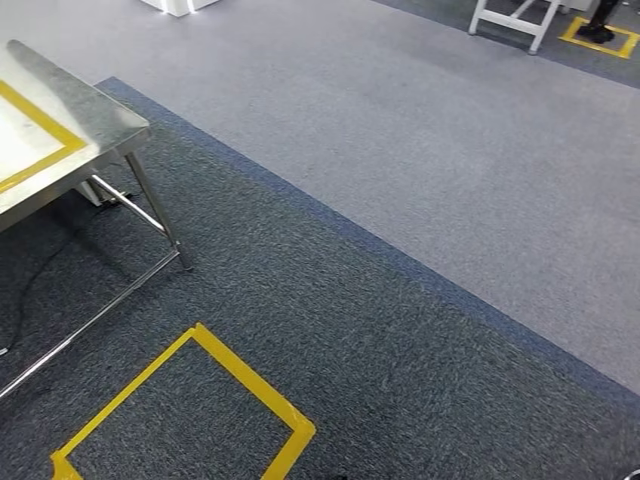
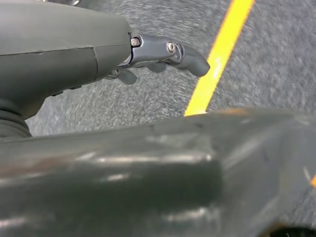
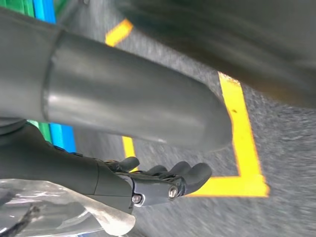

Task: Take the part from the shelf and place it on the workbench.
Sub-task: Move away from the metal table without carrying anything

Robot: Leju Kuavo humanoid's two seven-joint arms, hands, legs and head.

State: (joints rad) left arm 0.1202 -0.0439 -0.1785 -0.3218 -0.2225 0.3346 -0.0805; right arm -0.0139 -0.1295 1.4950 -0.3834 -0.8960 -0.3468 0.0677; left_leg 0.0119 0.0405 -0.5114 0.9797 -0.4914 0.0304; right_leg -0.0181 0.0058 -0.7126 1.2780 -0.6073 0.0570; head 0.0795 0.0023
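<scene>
The steel workbench [image 1: 98, 118] stands at the left of the head view, with a yellow taped outline [image 1: 41, 118] on its top. In the right wrist view my right hand [image 3: 156, 180] hangs over the carpet. Crinkled clear plastic shows beside its wrist and back, and the fingers hold nothing. In the left wrist view my left hand [image 2: 164, 52] hangs over the dark carpet with fingers stretched out and nothing in them.
A yellow taped square [image 1: 226, 365] marks the dark carpet in front of the bench legs [image 1: 162, 215]. Lighter grey carpet lies beyond. A white frame [image 1: 521, 20] and a person's shoes [image 1: 600, 30] are far right. Green and blue bins [image 3: 59, 136] show behind my right hand.
</scene>
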